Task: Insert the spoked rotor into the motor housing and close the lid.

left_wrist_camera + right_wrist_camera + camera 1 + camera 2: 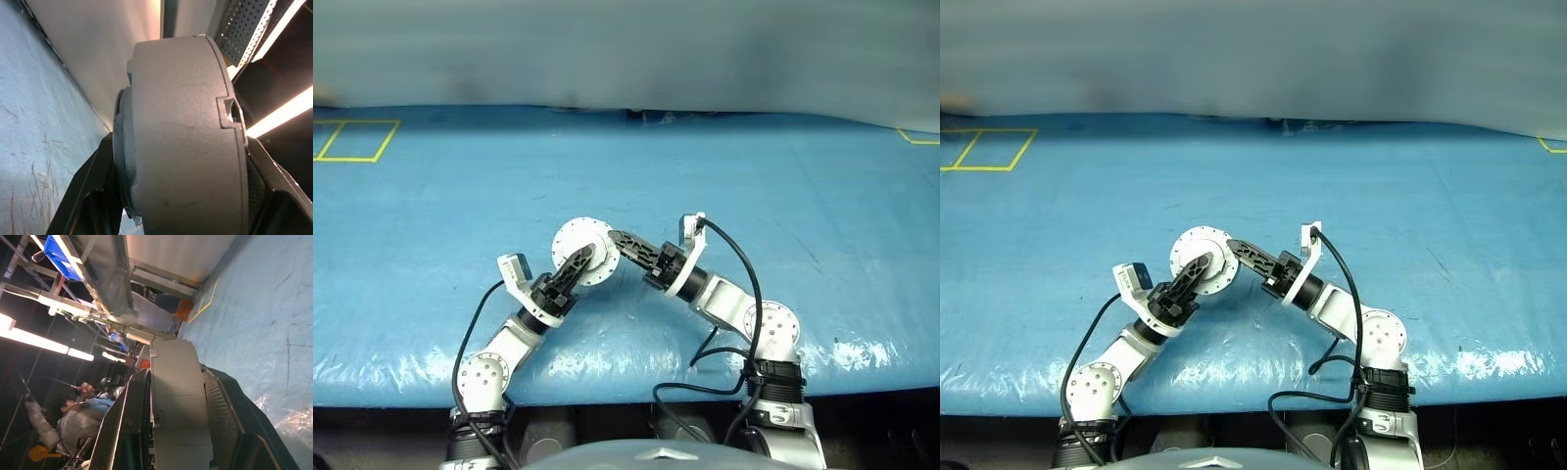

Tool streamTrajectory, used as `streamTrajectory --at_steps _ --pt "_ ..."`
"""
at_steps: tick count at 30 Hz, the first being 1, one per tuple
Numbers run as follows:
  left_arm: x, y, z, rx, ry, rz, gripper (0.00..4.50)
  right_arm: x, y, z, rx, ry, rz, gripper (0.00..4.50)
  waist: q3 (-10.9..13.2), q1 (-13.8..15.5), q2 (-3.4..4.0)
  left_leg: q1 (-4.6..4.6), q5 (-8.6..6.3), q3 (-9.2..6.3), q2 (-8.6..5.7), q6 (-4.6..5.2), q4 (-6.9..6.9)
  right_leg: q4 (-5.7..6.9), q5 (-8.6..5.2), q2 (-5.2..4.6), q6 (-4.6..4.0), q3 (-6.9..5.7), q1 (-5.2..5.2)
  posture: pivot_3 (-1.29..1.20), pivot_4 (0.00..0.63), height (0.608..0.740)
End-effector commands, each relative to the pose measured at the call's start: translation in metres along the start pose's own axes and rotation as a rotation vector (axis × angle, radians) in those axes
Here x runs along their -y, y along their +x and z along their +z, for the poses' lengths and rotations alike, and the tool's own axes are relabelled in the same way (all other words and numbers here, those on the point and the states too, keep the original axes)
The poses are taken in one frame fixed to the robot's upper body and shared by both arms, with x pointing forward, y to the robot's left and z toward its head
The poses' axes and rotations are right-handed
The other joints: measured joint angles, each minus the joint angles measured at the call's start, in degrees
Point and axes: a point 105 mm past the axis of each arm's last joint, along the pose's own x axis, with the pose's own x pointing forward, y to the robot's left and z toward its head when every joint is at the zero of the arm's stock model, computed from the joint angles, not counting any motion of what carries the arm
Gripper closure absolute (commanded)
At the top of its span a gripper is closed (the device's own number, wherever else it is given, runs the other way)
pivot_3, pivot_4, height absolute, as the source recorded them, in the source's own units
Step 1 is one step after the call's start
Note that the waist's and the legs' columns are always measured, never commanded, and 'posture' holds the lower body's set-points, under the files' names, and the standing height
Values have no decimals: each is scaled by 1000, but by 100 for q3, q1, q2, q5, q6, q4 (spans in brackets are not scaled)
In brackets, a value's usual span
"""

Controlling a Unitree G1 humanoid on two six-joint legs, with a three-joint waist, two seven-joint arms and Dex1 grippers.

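Round matte-grey motor housing (pixel 584 251), edge-on

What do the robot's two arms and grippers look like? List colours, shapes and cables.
Both arms are silver metal with round jointed housings and white wrist collars. The left gripper and right gripper each have two black ribbed fingers. A small white camera block sits on each wrist, and black cables loop along each arm.
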Motion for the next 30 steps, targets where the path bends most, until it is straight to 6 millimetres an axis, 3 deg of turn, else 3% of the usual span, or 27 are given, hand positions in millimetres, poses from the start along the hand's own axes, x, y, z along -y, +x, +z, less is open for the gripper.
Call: streamTrajectory --at_steps 1,6,9,14,17,23,30 --pt "-2 -3 8 32 43 23 2044 -9 5 14 45 -87 33 2539 0 0 0 0 0 0 0 0 0 0 0 0 0 0 0 0 150 740" --pt "-9 -7 23 133 112 81 2044 5 6 29 139 -227 -80 1011 0 5 0 0 1 0 0 -1 1 2 1 0 1 1 -1 0 150 740" --pt "-13 -14 44 246 159 137 2044 22 2 40 183 -331 -198 1011 0 14 -1 -1 1 1 0 -2 1 1 1 -1 2 1 -2 0 150 740" --pt "-15 -29 77 413 195 206 2044 27 -3 44 195 -382 -222 1011 0 26 -2 -3 1 2 0 -2 1 1 5 -1 -1 2 -3 0 150 740" --pt "-27 -30 105 523 203 312 2044 29 -5 43 193 -399 -233 1011 0 72 -3 -4 2 1 -1 -2 6 2 6 0 1 1 -2 0 150 740" --pt "-52 -6 147 614 190 445 2044 30 -4 36 174 -434 -241 1011 3 126 -16 -8 4 -4 -7 -7 26 0 16 -2 21 0 9 0 150 740" --pt "-77 27 163 572 206 572 2044 29 -7 34 174 -457 -239 1011 4 115 -19 -14 5 -6 -12 -8 25 -6 33 -4 -3 1 7 0 150 740"
